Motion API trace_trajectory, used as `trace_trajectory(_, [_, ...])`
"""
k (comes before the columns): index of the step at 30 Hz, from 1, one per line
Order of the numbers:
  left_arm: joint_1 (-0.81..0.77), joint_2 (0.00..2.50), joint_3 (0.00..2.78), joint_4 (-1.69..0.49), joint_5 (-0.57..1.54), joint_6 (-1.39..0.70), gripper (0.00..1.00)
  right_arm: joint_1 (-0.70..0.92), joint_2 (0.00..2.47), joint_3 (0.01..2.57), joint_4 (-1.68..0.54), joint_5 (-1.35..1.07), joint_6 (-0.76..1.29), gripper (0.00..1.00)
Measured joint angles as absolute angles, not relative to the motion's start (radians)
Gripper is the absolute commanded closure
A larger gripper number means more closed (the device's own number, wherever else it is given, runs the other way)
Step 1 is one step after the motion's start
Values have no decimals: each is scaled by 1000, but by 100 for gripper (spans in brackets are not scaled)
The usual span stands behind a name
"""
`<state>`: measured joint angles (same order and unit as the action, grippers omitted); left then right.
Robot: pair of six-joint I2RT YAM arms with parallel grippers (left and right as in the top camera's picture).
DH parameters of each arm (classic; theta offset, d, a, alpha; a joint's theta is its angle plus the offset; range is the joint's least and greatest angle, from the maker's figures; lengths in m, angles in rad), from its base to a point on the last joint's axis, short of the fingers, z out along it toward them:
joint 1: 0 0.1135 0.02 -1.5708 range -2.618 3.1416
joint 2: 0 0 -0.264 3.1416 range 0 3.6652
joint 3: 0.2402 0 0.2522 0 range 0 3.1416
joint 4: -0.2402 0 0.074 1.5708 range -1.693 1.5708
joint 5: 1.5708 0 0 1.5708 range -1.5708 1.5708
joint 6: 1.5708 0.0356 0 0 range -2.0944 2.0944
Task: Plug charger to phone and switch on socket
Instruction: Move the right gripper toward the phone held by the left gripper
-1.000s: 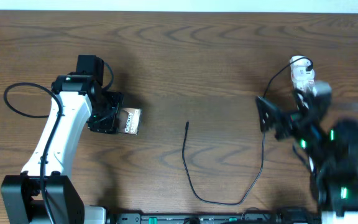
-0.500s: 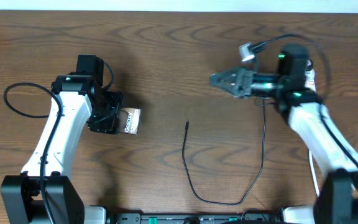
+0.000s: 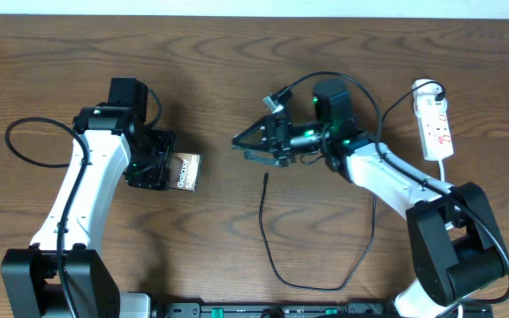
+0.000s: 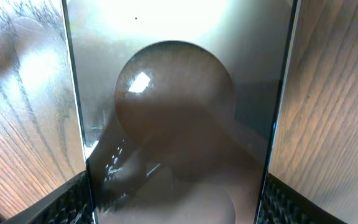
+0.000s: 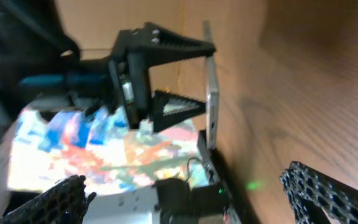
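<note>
- Brown wood-grain tabletop is carrying all the task's things but the phone, and none of the steps is looking finished.
- Left jaws are clamping the phone across its width at the left of the scene. The left wrist view is showing its dark screen spanning the whole gap between the pads.
- Right jaws are standing wide apart and gripping nothing, hovering near the middle, just on the far side of the connector tip.
- The charger is lying loose in a long curve on the wood. Its tip is sitting well apart from the phone, so the plugging-in is not yet done.
- The socket is lying at the far right, with neither arm touching it. Its switches are showing too small to tell on from off.
- Remaining, as I am judging it: picking up the tip, seating it in the phone, then pressing the switch.
</note>
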<state>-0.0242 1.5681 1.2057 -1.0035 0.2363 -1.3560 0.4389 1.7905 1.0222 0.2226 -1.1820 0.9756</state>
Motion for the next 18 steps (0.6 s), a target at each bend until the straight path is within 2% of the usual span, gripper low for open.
trace_trajectory(6, [-24, 1568, 1206, -1003, 287, -1372, 92, 493, 1791, 1022, 223, -1044, 988, 1])
trace_trajectory(18, [-26, 1568, 1206, -1003, 412, -1472, 93, 505, 1791, 1022, 223, -982, 989, 1])
